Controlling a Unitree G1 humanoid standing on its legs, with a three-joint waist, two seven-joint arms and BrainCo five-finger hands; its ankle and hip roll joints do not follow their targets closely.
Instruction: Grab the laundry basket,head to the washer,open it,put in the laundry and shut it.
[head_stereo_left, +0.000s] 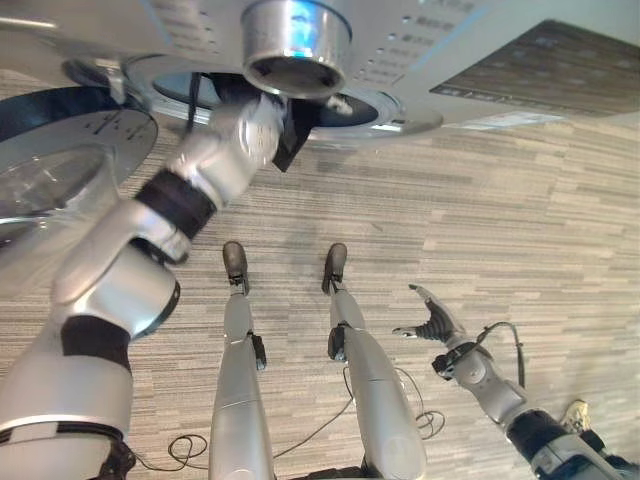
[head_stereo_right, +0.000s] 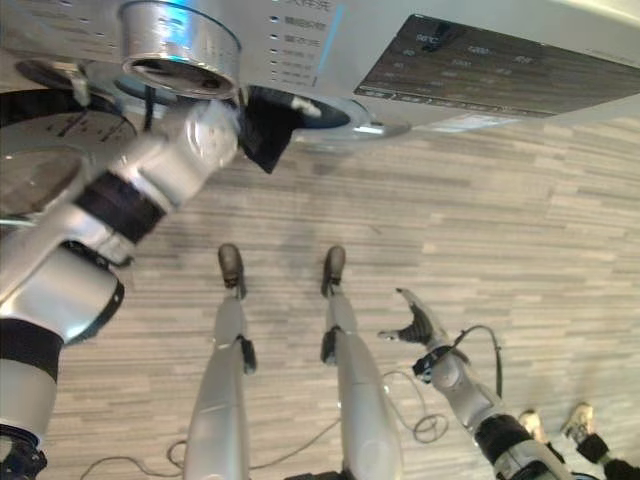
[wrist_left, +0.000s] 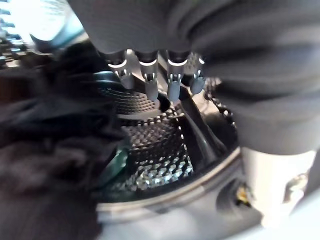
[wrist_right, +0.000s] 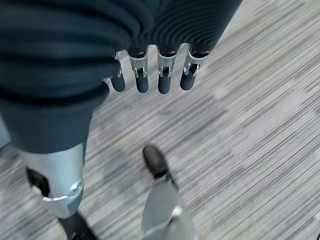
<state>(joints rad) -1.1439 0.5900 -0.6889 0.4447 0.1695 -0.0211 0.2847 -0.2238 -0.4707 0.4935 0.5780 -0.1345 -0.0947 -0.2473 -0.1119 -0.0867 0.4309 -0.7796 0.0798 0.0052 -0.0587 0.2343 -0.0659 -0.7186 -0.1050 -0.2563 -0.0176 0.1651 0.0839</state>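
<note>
The right hand (head_stereo_left: 432, 322) hangs nearest, at about 4 o'clock over the striped floor (head_stereo_left: 520, 230), fingers relaxed and holding nothing. Further out at 12 o'clock the left hand (wrist_left: 150, 80) reaches into the washer (head_stereo_right: 480, 60) drum (wrist_left: 160, 150) — fingers straight, not curled on anything. The dark laundry (wrist_left: 50, 150) sits bunched at the drum's mouth. My worry is that a flap (head_stereo_left: 290, 135) stays draped over the rim — then the door (head_stereo_left: 60, 170) would pinch it when it shuts.
</note>
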